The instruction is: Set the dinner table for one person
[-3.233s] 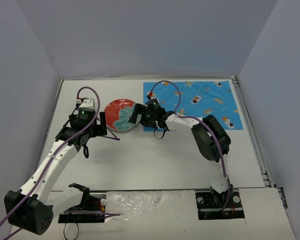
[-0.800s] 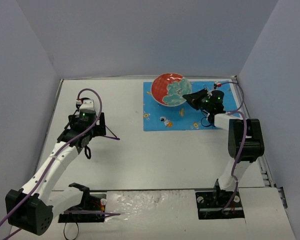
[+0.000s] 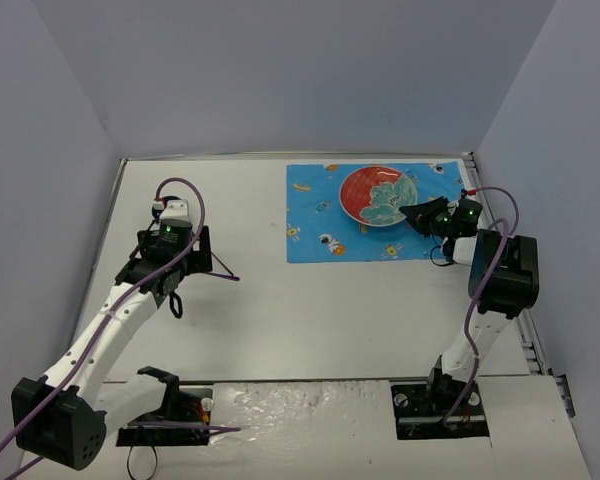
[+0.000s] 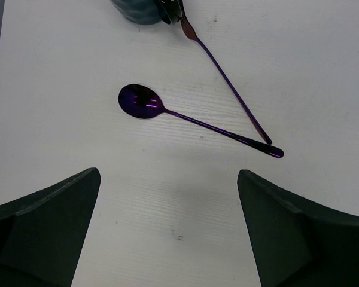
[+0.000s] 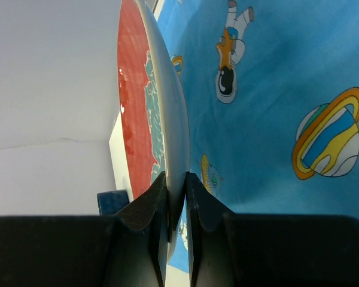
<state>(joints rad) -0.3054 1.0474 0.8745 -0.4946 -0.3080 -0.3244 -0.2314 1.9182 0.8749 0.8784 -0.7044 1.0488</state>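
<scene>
Plate has swung from mid-table across to the blue mat, right gripper still pinching its rim, so letting go looks next, while the left gripper hangs wide open above the spoon on the dinner table.

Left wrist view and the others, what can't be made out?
Left wrist: the dark object and the second utensil's head are cut off by the top edge, so neither can be identified.
Right wrist: the plate is seen edge-on, so whether it rests on the mat is unclear.
</scene>
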